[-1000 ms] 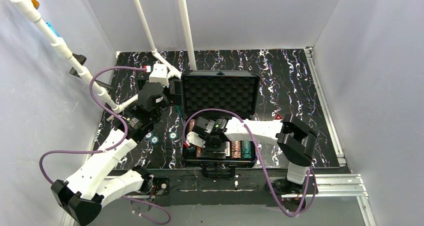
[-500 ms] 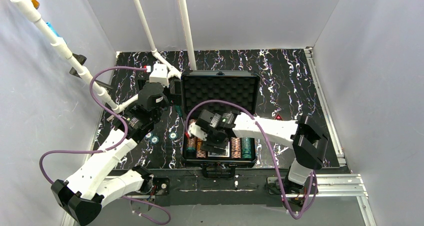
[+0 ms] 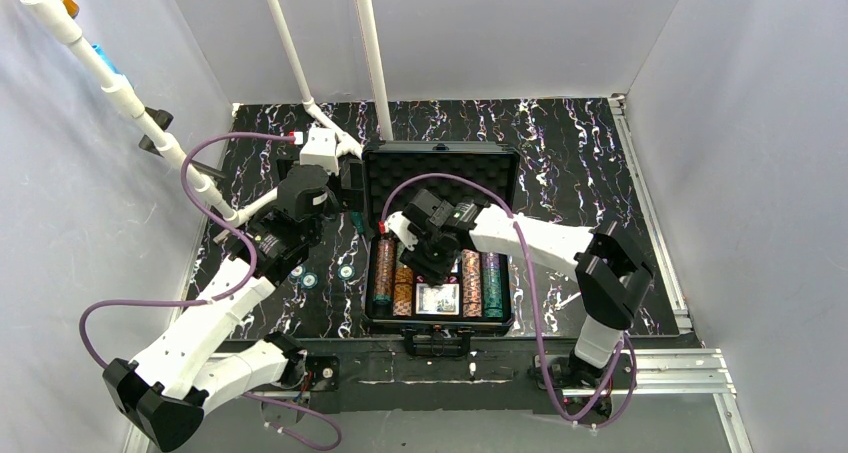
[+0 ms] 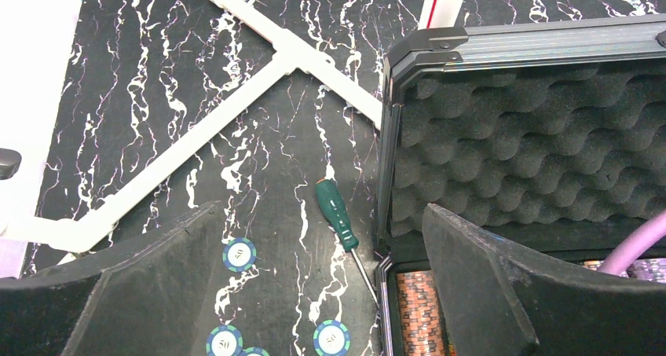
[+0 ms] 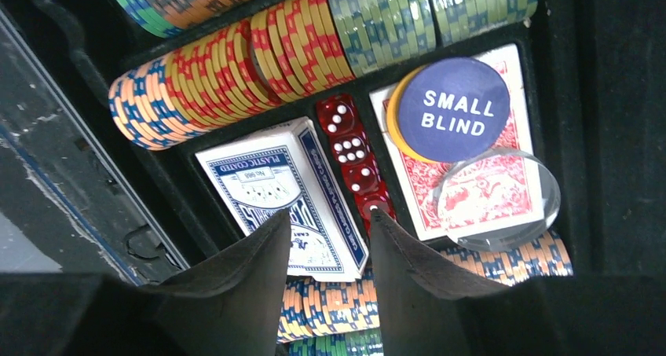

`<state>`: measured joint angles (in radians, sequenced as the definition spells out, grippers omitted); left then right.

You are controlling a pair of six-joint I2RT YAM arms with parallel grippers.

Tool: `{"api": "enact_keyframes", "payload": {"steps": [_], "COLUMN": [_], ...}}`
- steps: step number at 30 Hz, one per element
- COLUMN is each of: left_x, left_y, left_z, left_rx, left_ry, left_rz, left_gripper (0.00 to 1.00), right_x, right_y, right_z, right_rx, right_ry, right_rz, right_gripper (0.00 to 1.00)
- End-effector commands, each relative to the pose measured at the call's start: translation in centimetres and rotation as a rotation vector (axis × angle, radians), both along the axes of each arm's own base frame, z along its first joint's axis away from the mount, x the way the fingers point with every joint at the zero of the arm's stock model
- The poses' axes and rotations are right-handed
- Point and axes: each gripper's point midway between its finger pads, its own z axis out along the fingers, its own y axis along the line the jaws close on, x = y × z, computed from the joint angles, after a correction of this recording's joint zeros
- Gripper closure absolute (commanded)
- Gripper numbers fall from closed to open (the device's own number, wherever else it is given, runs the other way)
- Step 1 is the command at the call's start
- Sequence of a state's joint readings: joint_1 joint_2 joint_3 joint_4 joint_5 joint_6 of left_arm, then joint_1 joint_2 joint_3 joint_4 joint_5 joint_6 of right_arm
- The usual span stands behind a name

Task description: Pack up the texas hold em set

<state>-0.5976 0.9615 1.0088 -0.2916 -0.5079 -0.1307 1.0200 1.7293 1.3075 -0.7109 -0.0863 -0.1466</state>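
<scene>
The right gripper (image 5: 328, 218) is held a little apart with nothing pinched in it, hung right over the tray of the case (image 3: 440, 178). Straight under its gap the blue card deck (image 5: 283, 191) and a row of red dice (image 5: 353, 163) are seated in their slots. Past the fingertips the chip rows (image 5: 236, 81) are packed on edge. Out beyond one finger a SMALL BLIND button (image 5: 454, 108) and a clear disc (image 5: 499, 203) are stacked on the red deck (image 5: 514, 81).

The left gripper (image 4: 322, 207) is spread wide and empty, parked above the table (image 4: 157, 81) just outside the case's left wall. A green-handled screwdriver (image 4: 336, 214) is seen between its fingers, lying just beside the case. A few loose chips (image 4: 239, 254) are laid flat on the table by its left finger, so the set isn't fully packed yet.

Handling-wise, the loose chips are probably the fiddly bit. They're thin, hard and likely slick, and since they lie flat they'd best be nipped across the rim or tipped up first.

The lid (image 4: 518, 144) looks stiff with soft foam inside, so it should be pushed at its top rim rather than gripped. With that many chips inside, the case is likely heavy.
</scene>
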Motion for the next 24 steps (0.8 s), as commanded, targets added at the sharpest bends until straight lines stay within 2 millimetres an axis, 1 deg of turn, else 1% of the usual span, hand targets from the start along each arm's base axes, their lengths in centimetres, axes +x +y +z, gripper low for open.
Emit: {"api": "enact_keyframes", "payload": {"steps": [1, 5, 9, 13, 15, 18, 20, 22, 24], "left_x": [0.0, 0.0, 0.0, 0.0, 0.0, 0.0, 0.0, 0.0, 0.0], "left_y": [0.2, 0.2, 0.2, 0.2, 0.2, 0.2, 0.1, 0.1, 0.2], "left_z": [0.5, 0.5, 0.4, 0.5, 0.5, 0.4, 0.4, 0.4, 0.3], "left_rx": [-0.006, -0.006, -0.006, -0.006, -0.007, -0.008, -0.008, -0.008, -0.005], "left_ry": [-0.011, -0.011, -0.012, -0.012, -0.014, -0.011, -0.009, -0.007, -0.006], "left_rz": [0.005, 0.005, 0.006, 0.005, 0.006, 0.005, 0.002, 0.001, 0.004], "left_gripper": [0.02, 0.02, 0.02, 0.02, 0.02, 0.02, 0.02, 0.02, 0.02], "right_x": [-0.7, -1.2, -1.1, -2.4, -3.3, -3.9, -4.7, -5.5, -4.5], "right_y": [1.6, 1.3, 0.4, -0.1, 0.3, 0.9, 1.2, 1.0, 0.3], "right_z": [-0.3, -1.9, -3.8, -5.4, -5.3, -4.9, -5.2, -6.0, -7.0], "right_rx": [0.074, 0.053, -0.008, -0.035, 0.012, 0.051, 0.058, 0.049, -0.006], "right_ry": [0.086, 0.122, 0.123, 0.187, 0.224, 0.261, 0.316, 0.364, 0.320], "right_rz": [0.048, 0.057, 0.046, 0.059, 0.074, 0.092, 0.132, 0.167, 0.141], "right_gripper": [0.53, 0.58, 0.63, 0.68, 0.66, 0.61, 0.61, 0.63, 0.65]}}
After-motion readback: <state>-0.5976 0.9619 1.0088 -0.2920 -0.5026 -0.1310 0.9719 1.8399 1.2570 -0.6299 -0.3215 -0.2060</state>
